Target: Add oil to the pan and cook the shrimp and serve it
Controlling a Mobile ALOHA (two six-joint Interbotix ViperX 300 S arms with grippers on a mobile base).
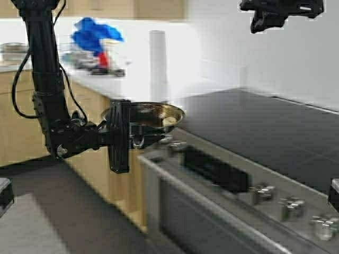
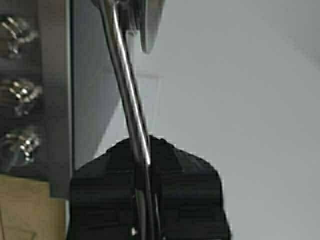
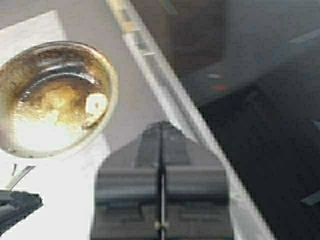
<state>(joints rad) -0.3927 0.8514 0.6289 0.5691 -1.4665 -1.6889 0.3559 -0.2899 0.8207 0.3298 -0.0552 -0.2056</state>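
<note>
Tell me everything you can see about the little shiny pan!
The pan is small, round and shallow, made of shiny metal. Its inside looks browned and glossy, with one small pale shrimp lying in it near the rim. A thin steel handle sticks out from it, and the left gripper is shut on that handle. The pan is held up in the air, roughly level, beside the stove's front corner and in front of the white counter. Nothing else touches it.

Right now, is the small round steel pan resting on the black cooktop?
No, the left gripper holds the small round steel pan in the air beside the stove.
</note>
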